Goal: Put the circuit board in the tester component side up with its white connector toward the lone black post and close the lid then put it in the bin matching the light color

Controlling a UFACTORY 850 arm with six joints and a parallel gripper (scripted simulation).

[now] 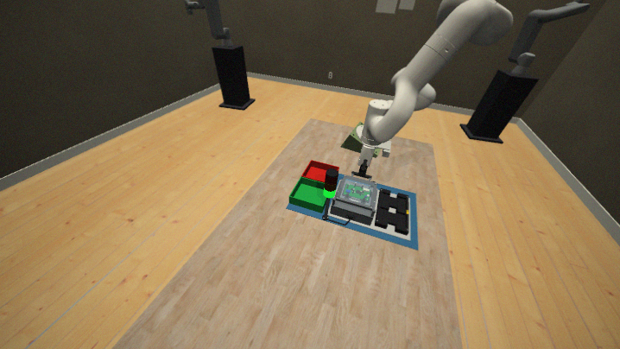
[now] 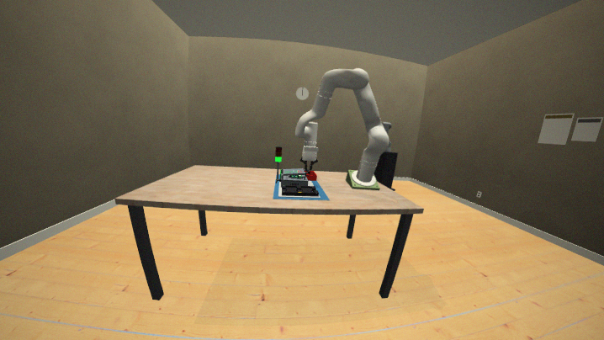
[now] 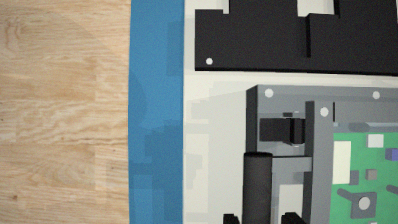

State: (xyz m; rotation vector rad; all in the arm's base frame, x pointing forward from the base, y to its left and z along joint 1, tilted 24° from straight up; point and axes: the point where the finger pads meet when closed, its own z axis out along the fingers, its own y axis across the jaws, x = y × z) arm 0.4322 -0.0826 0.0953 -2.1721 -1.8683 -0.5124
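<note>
Fingers (image 1: 359, 173) (image 2: 315, 167) partly open w/ nothing visibly gripped, nr the tester's handle (image 1: 361, 175) (image 3: 257, 187).

Top cam: high up, looks down at a slant over the tabletop (image 1: 277, 277) w/ the arm (image 1: 433, 56) (image 2: 362, 97) coming in at upper right; wide, far off. Ext. cam: just above tabletop (image 2: 236, 186) ht., side-on, faces back wall (image 2: 253, 105), well back, legs & floor in. Wrist cam: v. close, looks down on the tester (image 1: 355, 197) (image 2: 294, 182) (image 3: 280, 92) & blue mat (image 1: 409, 243) (image 2: 320, 194) (image 3: 156, 100), both cut off by the frame. Top + ext. share arm, whole tester & mat.
</note>
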